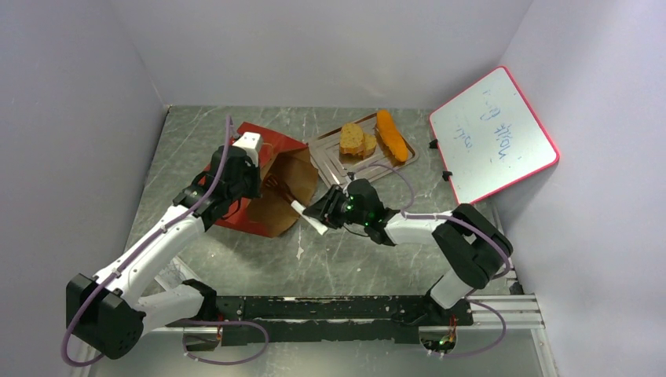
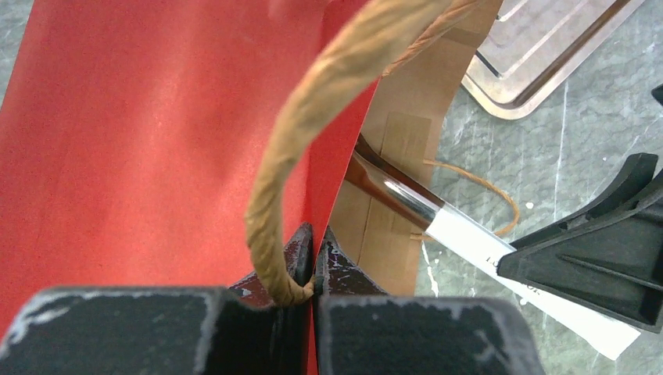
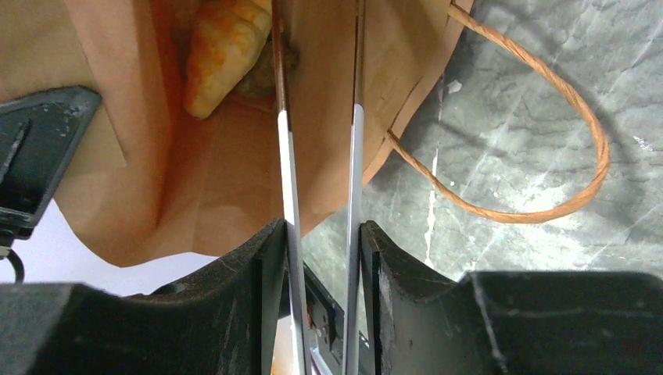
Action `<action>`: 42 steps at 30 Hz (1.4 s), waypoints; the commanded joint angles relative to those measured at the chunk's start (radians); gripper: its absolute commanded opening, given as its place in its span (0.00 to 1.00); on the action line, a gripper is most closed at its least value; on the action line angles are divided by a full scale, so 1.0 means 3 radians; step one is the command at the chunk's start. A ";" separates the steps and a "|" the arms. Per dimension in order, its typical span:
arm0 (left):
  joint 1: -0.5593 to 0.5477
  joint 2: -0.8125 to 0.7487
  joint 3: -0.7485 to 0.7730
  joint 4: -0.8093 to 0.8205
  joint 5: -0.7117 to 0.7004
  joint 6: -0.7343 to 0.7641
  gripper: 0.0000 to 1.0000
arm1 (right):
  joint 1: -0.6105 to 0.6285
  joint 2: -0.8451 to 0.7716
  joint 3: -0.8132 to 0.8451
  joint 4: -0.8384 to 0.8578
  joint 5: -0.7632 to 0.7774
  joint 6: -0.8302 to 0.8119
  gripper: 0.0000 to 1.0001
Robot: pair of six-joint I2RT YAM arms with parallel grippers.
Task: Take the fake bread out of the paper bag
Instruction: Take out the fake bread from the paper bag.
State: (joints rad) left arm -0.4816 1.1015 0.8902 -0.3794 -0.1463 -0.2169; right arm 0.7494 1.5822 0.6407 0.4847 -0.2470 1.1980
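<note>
The paper bag, red outside and brown inside, lies on its side with its mouth toward the right arm. My left gripper is shut on the bag's upper wall beside a cord handle, holding the mouth open. My right gripper is part open around metal tongs whose tips reach into the bag. A ridged croissant roll lies deep inside, next to the left tong arm. A speckled slice and a long loaf lie on the grey tray.
A pink-framed whiteboard leans at the right back. The tray stands just behind the right gripper. The bag's lower cord handle lies loose on the marble table. White walls enclose the table on three sides.
</note>
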 commanded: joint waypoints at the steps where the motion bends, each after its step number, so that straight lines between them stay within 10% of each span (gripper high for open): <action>1: -0.0041 -0.0082 0.0209 -0.0045 0.0042 -0.0027 0.07 | -0.0052 0.0091 -0.0124 0.0525 -0.0068 0.0050 0.42; 42: -0.0045 -0.0102 0.0518 -0.0727 0.0510 0.0275 0.07 | -0.0368 0.0535 -0.0099 0.1092 -0.0772 -0.0133 0.43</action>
State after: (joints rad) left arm -0.4839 1.0958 0.9905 -0.5701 -0.0635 -0.1421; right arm 0.6426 1.7222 0.5800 0.7593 -0.4732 1.1732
